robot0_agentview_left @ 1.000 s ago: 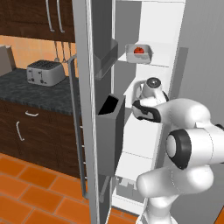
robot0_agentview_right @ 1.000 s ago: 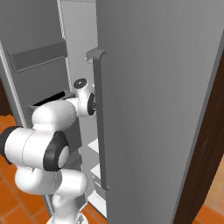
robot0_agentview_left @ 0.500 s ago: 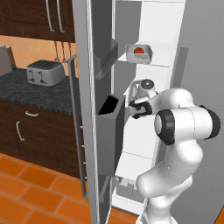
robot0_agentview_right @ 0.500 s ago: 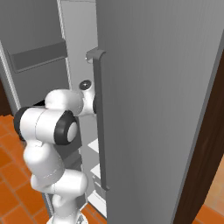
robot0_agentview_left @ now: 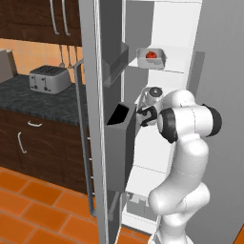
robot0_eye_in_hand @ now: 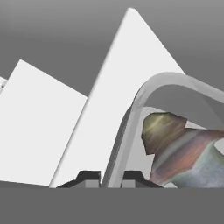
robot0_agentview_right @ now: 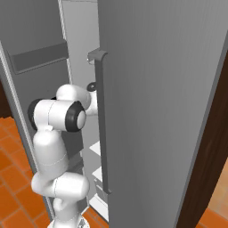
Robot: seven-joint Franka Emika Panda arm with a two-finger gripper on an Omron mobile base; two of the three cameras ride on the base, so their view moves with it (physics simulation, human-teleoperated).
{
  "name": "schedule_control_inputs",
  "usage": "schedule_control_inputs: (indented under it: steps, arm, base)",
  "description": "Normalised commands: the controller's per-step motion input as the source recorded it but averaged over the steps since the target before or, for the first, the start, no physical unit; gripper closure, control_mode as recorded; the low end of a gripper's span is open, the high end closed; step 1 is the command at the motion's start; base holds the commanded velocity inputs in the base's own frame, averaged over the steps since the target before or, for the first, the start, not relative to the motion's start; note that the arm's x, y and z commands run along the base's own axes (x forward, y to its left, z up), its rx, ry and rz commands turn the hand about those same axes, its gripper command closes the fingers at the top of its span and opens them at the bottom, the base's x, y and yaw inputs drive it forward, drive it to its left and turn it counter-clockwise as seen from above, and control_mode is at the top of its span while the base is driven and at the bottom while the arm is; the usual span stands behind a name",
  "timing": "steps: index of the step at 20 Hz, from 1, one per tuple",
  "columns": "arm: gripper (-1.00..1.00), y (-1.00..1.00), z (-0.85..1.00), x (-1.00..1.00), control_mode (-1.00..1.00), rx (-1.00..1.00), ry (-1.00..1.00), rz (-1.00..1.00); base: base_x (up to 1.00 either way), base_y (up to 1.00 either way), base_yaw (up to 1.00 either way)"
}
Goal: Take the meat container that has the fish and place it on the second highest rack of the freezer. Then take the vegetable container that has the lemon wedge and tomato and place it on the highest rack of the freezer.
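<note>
Since a second ago the arm's elbow has been swung up and toward the freezer [robot0_agentview_left: 109, 143]. The vegetable container [robot0_agentview_left: 151, 57] is seen unmoved on the highest rack [robot0_agentview_left: 175, 66]. The claw [robot0_eye_in_hand: 111, 177] is clamped on the meat container [robot0_eye_in_hand: 131, 131] rim, inside the freezer.

— Any text, labels or numbers readable from my cameras?

— None. I checked the freezer [robot0_agentview_left: 157, 28] door and walls, the toaster [robot0_agentview_left: 49, 79] on the counter [robot0_agentview_left: 33, 97], and the cabinets [robot0_agentview_left: 28, 138]: all plain surfaces, no brand or marking legible.

— And close up, from my hand?

— The meat container [robot0_eye_in_hand: 144, 109] rim and the fish [robot0_eye_in_hand: 183, 151] carry no lettering (rendered surfaces, blank throughout).
</note>
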Motion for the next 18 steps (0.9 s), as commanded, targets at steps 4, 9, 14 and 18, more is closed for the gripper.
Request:
schedule_control_inputs:
  steps: [4, 9, 14, 18]
  arm:
    - [-1.00, -0.15, -0.03, 0.06, -1.00, 0.00, -0.05, -0.04]
    - [-1.00, 0.00, 0.11, -0.10, -1.00, 0.00, -0.13, -0.01]
    - [-1.00, 0.12, 0.45, -0.46, -1.00, 0.01, -0.13, 0.00]
    - [-1.00, 0.35, 0.85, -0.96, -1.00, 0.03, -0.05, 0.00]
  base:
    - [0.00, 0.00, 0.00]
    - [0.00, 0.00, 0.00]
    - [0.00, 0.00, 0.00]
    - [0.00, 0.00, 0.00]
